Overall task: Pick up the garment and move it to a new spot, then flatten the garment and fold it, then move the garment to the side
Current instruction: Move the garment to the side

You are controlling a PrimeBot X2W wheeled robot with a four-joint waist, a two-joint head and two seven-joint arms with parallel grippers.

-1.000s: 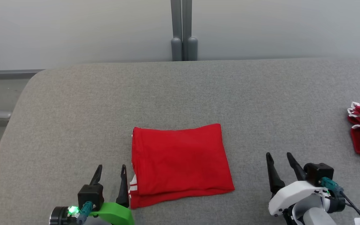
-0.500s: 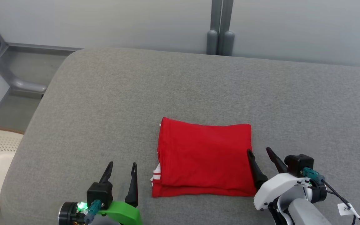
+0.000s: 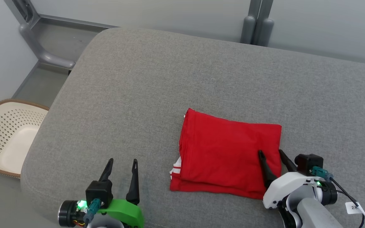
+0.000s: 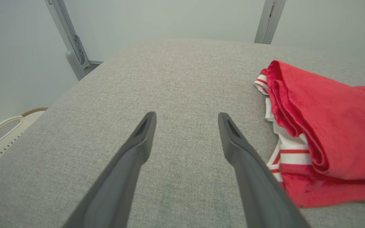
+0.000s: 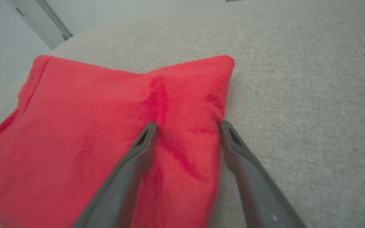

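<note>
The garment (image 3: 227,152) is red with white-striped trim, folded into a rectangle on the grey cushion (image 3: 169,79). My right gripper (image 3: 270,151) is open at its right edge. In the right wrist view that gripper (image 5: 188,123) has one finger over the garment (image 5: 90,120) and the other at the cloth's edge. My left gripper (image 3: 122,160) is open and holds nothing, a short way left of the garment's striped corner. In the left wrist view its fingers (image 4: 186,114) point across bare cushion, with the garment (image 4: 328,126) off to the right.
A cream perforated basket (image 3: 11,133) stands on the floor left of the cushion, also in the left wrist view (image 4: 2,136). Grey posts (image 3: 257,28) rise behind the cushion's far edge. A grey pipe frame (image 3: 40,50) runs at the back left.
The head camera has swung left, bringing the basket into view. My right gripper has moved from beside the garment onto its right edge. The left gripper now stands farther from the garment's left edge.
</note>
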